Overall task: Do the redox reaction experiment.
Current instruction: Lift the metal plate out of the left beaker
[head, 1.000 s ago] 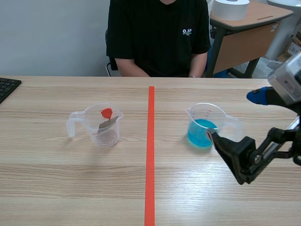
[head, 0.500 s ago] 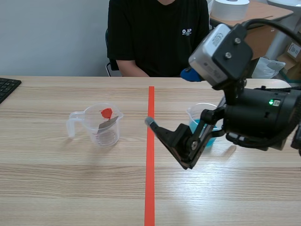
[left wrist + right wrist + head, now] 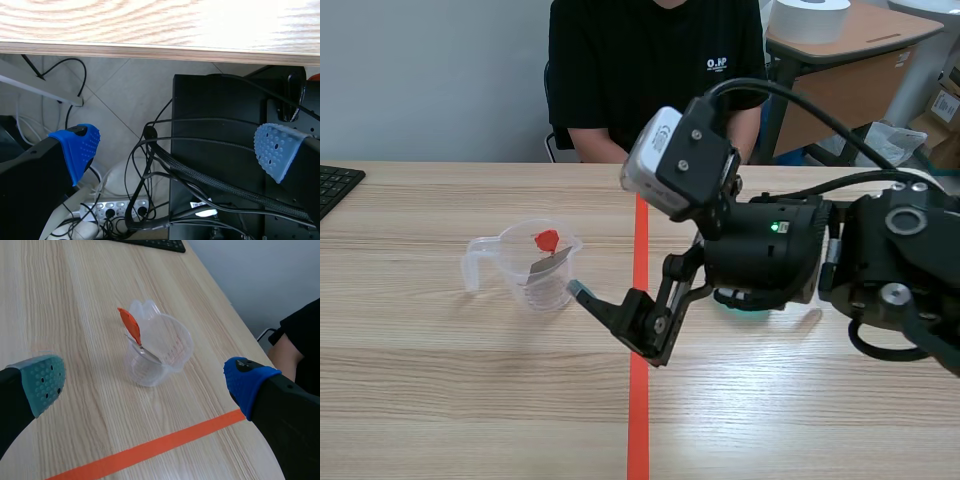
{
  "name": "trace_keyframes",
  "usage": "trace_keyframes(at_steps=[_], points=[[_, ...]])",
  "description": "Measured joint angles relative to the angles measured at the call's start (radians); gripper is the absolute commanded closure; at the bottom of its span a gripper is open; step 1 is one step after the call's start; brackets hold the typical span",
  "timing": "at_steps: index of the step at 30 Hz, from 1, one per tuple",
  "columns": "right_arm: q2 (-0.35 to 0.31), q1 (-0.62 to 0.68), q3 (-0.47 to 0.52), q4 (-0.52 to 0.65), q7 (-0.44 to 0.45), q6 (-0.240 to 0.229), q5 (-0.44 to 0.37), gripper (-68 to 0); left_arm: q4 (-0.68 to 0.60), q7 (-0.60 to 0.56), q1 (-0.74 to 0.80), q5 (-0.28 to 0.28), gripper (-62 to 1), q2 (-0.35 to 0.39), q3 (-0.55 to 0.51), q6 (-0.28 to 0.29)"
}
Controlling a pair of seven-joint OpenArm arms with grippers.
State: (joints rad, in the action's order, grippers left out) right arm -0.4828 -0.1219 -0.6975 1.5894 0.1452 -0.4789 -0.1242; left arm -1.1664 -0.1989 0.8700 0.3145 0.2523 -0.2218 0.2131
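A clear measuring cup (image 3: 538, 268) stands left of the tape line, with a metal strip with a red tip (image 3: 548, 241) leaning inside it. My right arm reaches across the middle, and its gripper (image 3: 588, 297) hangs just right of that cup. In the right wrist view the cup (image 3: 159, 354) and the red-tipped strip (image 3: 131, 326) lie ahead of the open right gripper (image 3: 145, 382), which holds nothing. The cup of blue liquid (image 3: 740, 306) is almost wholly hidden behind the right arm. My left gripper (image 3: 177, 150) is open and empty below the table edge (image 3: 150, 46).
A person in a black shirt (image 3: 655, 75) sits across the table. A keyboard (image 3: 335, 185) lies at the far left edge. The orange tape line (image 3: 640, 215) runs down the table's middle. Under the table are cables and a black box (image 3: 220, 150).
My right arm has swung from the right side, past the blue cup and over the tape line, to beside the clear cup. It now covers the blue cup.
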Motion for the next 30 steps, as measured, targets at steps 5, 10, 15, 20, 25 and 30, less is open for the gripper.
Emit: trace_keyframes(at_steps=[5,10,15,20,25,30], points=[[0.066,-0.071,-0.059,-0.111,0.07,0.0,0.059,-67.9,0.005,0.0,0.0,0.0,-62.3,0.0,0.0,0.0],[0.126,-0.138,-0.118,-0.217,0.12,0.0,0.114,-67.9,0.005,0.0,0.0,0.0,-62.3,0.0,0.0,-0.019],[0.148,-0.201,-0.172,-0.308,0.167,0.012,0.114,-63.1,0.005,0.0,0.0,0.0,-62.3,0.0,0.0,-0.019],[0.147,-0.221,-0.18,-0.314,0.187,0.021,0.114,-48.2,0.005,0.0,0.0,0.0,-62.3,0.0,0.0,-0.019],[0.147,-0.221,-0.18,-0.314,0.208,0.021,0.114,-38.1,0.005,0.0,0.0,0.0,-62.3,0.0,0.0,-0.019],[0.147,-0.221,-0.18,-0.314,0.224,0.022,0.114,-26.2,0.005,0.0,0.0,0.0,-62.3,0.0,0.0,-0.019]])
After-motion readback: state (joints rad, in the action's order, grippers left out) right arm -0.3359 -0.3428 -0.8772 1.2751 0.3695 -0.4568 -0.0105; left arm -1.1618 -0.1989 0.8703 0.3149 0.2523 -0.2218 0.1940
